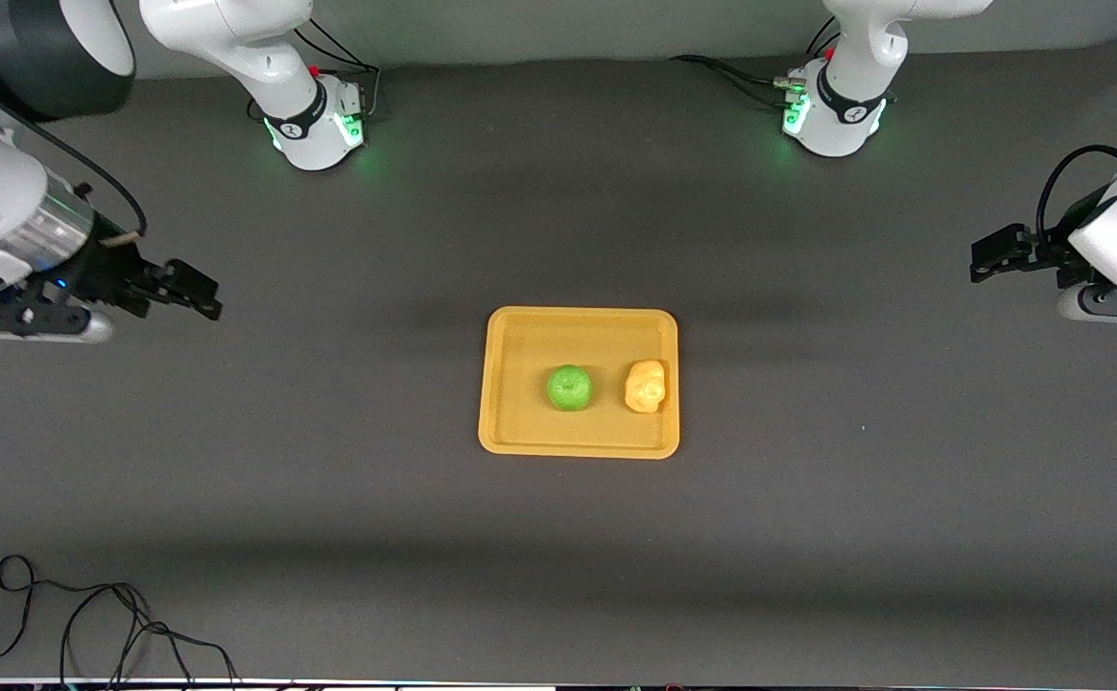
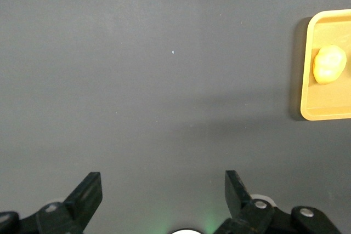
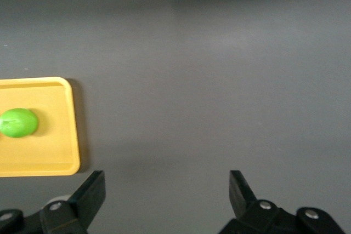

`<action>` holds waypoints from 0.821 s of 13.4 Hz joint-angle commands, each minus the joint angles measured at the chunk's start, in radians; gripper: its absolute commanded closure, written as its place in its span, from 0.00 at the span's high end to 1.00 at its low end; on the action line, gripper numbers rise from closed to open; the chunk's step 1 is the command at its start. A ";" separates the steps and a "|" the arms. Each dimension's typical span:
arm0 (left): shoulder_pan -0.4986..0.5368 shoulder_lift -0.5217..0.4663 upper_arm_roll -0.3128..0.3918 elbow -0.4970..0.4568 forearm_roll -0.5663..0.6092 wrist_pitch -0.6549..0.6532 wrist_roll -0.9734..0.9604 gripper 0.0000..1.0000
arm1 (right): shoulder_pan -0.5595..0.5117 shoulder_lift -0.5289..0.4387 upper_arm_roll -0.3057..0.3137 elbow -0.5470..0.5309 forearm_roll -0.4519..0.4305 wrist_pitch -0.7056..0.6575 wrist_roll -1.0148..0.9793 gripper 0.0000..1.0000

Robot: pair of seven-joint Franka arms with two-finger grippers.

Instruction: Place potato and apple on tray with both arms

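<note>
The orange-yellow tray point(image 1: 520, 331) lies in the middle of the table. The green apple point(image 1: 569, 388) and the pale yellow-tan potato point(image 1: 645, 386) sit side by side on it, the potato toward the left arm's end. My left gripper point(image 1: 986, 257) is open and empty, up over the table at the left arm's end, well away from the tray. My right gripper point(image 1: 196, 293) is open and empty, over the table at the right arm's end. The left wrist view shows the potato point(image 2: 329, 64) on the tray point(image 2: 307, 100). The right wrist view shows the apple point(image 3: 18, 123) on the tray point(image 3: 66, 130).
The two arm bases point(image 1: 314, 120) point(image 1: 832, 115) stand along the table's edge farthest from the front camera. A loose black cable point(image 1: 98, 624) lies near the front edge at the right arm's end. The dark grey tabletop point(image 1: 558, 557) surrounds the tray.
</note>
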 commanded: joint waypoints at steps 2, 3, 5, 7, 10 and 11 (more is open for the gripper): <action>-0.012 0.003 0.005 0.016 0.013 0.003 -0.005 1.00 | -0.035 -0.083 0.024 -0.107 -0.063 0.019 -0.033 1.00; -0.012 0.003 0.005 0.016 0.013 0.003 -0.005 1.00 | -0.035 -0.071 0.025 -0.107 -0.069 0.019 -0.036 1.00; -0.012 0.003 0.005 0.016 0.013 0.005 -0.005 1.00 | -0.057 -0.069 0.045 -0.102 -0.062 0.013 -0.048 1.00; -0.012 0.003 0.007 0.016 0.013 0.005 -0.005 1.00 | -0.058 -0.078 0.053 -0.084 -0.044 -0.021 -0.045 1.00; -0.012 0.003 0.005 0.017 0.013 0.006 -0.005 1.00 | -0.064 -0.080 0.045 -0.032 -0.027 -0.066 -0.048 1.00; -0.012 0.003 0.005 0.017 0.013 0.008 -0.005 1.00 | -0.065 -0.080 0.047 -0.032 -0.027 -0.069 -0.050 1.00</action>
